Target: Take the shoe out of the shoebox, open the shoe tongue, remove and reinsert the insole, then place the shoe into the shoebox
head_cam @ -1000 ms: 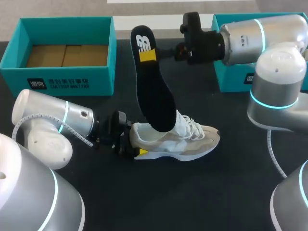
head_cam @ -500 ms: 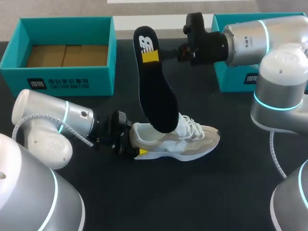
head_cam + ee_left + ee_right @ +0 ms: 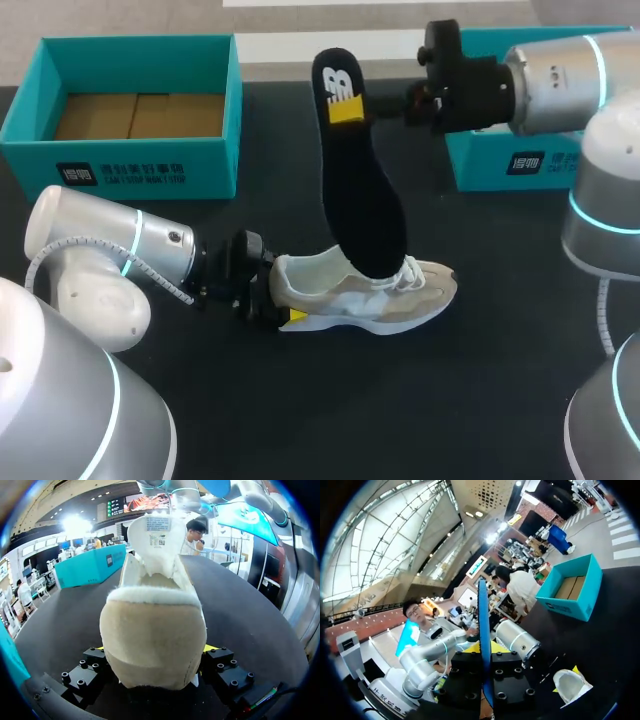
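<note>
A beige and white shoe (image 3: 375, 298) lies on its sole on the black table, toe to the right. My left gripper (image 3: 277, 303) is shut on its heel. In the left wrist view the heel (image 3: 152, 640) fills the space between the gripper's (image 3: 152, 652) fingers and the tongue (image 3: 157, 540) stands upright. My right gripper (image 3: 345, 110) is shut on the black insole (image 3: 362, 190) near its heel end and holds it steeply tilted above the shoe. Its lower end hangs over the laces. The right wrist view shows the insole (image 3: 482, 625) edge-on between the fingers of that gripper (image 3: 485, 667).
An open teal shoebox (image 3: 215, 110) with a brown cardboard bottom stands at the back left, also in the right wrist view (image 3: 572, 592). A second teal box (image 3: 490, 160) stands at the back right, partly behind my right arm.
My right arm has moved to the right with the insole. The insole's lower end has shifted from the shoe's opening toward the laces. The left arm and shoe have kept still.
</note>
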Robot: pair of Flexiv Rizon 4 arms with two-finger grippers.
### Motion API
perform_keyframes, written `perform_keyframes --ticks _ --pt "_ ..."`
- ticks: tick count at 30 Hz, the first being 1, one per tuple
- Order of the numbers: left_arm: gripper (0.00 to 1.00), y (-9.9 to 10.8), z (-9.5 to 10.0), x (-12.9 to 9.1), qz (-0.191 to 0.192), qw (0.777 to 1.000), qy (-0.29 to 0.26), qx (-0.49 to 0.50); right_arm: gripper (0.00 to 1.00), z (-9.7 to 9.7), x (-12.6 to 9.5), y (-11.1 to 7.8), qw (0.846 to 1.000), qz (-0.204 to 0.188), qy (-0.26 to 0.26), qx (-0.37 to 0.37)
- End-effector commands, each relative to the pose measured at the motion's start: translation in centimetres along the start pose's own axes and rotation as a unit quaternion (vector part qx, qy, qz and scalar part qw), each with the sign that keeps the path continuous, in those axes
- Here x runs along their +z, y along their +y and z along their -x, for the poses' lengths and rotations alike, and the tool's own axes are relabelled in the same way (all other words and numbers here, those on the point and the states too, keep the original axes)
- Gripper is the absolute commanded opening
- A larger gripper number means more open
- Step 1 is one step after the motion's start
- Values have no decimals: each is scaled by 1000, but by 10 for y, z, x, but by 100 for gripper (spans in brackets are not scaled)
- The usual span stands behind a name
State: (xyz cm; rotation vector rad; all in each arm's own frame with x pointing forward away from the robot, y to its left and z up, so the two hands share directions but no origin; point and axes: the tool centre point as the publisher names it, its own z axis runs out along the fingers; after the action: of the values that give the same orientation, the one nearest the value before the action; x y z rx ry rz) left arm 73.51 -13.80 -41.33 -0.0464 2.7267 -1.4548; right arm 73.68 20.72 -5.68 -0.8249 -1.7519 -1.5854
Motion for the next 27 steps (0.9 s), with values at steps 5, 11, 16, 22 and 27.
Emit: perform_keyframes --ticks 5,11,16,22,27 --pt "0 4 2 3 2 1000 -1 0 0 -25 -27 -20 1000 11 -20 11" --pt "0 4 2 3 2 1000 -1 0 0 -40 -28 -35 998 25 -26 45" --pt "0 4 2 3 2 1000 -1 0 0 -52 -25 -40 998 37 -26 41" --pt "0 4 2 3 2 1000 -1 0 0 -73 -17 -47 998 28 -19 46" --pt "0 4 2 3 2 1000 -1 0 0 -86 -13 -51 997 43 -10 63"
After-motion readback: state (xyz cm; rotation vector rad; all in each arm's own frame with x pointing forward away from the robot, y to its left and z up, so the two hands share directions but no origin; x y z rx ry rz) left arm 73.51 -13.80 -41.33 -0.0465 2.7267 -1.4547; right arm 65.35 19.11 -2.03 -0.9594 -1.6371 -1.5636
